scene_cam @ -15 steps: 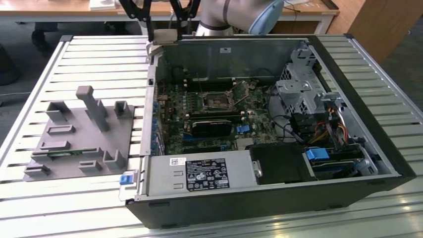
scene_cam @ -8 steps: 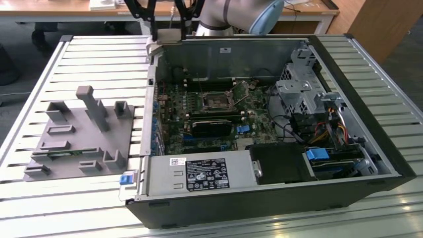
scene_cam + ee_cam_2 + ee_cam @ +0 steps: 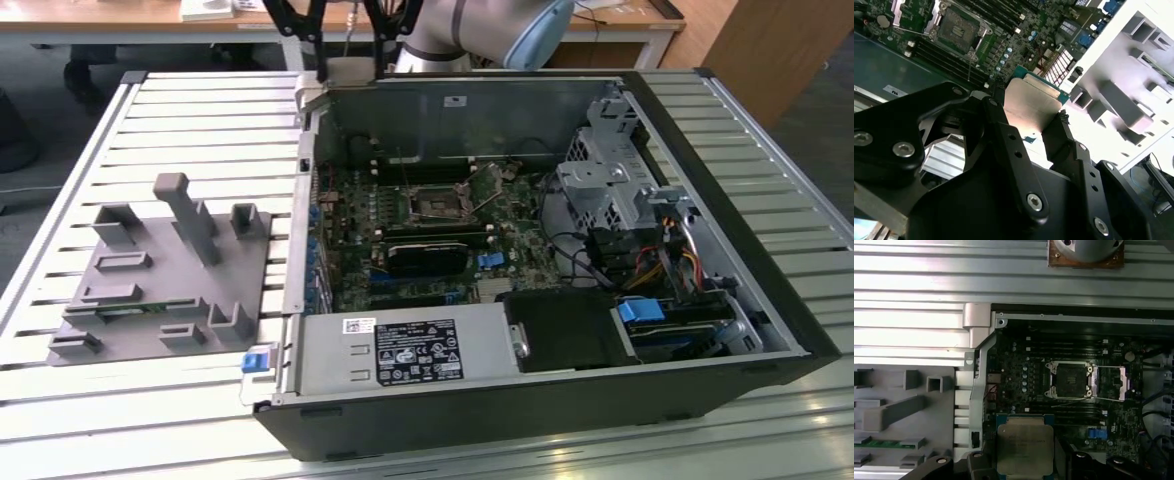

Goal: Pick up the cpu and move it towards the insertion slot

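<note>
Exterior view: one open computer case [image 3: 747,250], one insertion slot [image 3: 437,203], one grey fixture tray [image 3: 160,270]. In both wrist views, one gripper [image 3: 1036,127] pinches one cpu [image 3: 1025,449], held above the case's edge, apart from the socket. Labels unreadable.

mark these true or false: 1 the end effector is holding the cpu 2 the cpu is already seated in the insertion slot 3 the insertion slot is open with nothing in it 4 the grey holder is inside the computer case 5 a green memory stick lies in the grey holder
1. True. The end effector is shut on the cpu, its fingers on the chip's sides in the second wrist view.
2. False. The cpu is up in the end effector, apart from the insertion slot.
3. True. The insertion slot shows a dark bare centre inside its metal frame.
4. False. The grey holder sits on the slatted table, at the exterior view's left of the computer case.
5. True. The green memory stick lies in the grey holder in the first wrist view.
</note>
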